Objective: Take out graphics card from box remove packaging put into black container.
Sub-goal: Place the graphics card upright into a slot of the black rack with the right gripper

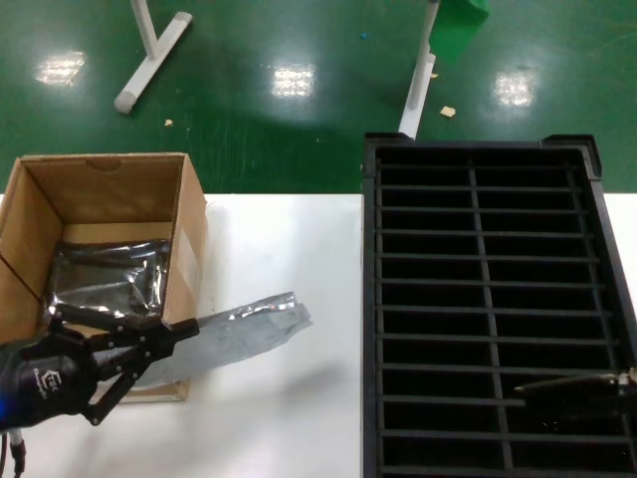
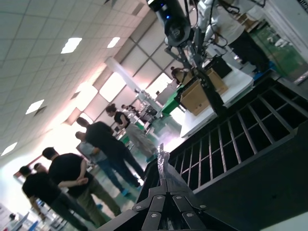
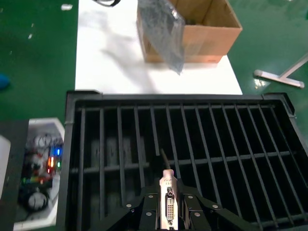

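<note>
My left gripper [image 1: 177,337] is shut on the empty silver-grey packaging bag [image 1: 249,329] and holds it above the white table, beside the brown cardboard box [image 1: 184,224]. The bag's edge shows in the left wrist view [image 2: 162,161] between the closed fingers [image 2: 156,202]. My right gripper [image 3: 168,211] is shut on the bare graphics card [image 3: 168,199], gripping it at its pale metal bracket. It holds the card edge-on [image 1: 562,381] over the near rows of slots in the black container [image 1: 478,299]. Another bagged card [image 1: 105,279] lies inside the box.
The black container [image 3: 72,144] fills the table's right side, and its slots look empty. The white table [image 1: 289,418] lies between the box and the container. White stand legs [image 1: 149,60] are on the green floor beyond. People stand far off in the left wrist view [image 2: 72,178].
</note>
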You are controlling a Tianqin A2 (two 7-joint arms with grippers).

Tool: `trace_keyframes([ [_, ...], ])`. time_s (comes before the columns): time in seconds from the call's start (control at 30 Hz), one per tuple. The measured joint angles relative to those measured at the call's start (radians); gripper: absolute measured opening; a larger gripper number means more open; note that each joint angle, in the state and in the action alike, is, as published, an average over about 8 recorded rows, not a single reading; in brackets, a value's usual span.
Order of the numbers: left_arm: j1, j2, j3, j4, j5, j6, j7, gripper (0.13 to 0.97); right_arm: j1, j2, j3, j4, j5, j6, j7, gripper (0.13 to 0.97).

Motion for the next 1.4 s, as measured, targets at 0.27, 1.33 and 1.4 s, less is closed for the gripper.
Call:
trace_keyframes([
  [0.27,0.03,0.026,-0.041,0.052,0.0,0.0,0.007,0.142,0.079,0.039,-0.072,0.001,-0.005,-0.006,-0.053,0.201],
  [1.33,0.057,0.05,-0.084,0.062,0.0,0.0,-0.034,0.142,0.18,0.039,-0.304,0.0,-0.023,0.162,-0.107,0.201],
  [1.4,0.067,0.054,-0.093,0.058,0.0,0.0,-0.038,0.142,0.184,0.038,-0.307,0.0,-0.023,0.161,-0.108,0.201],
])
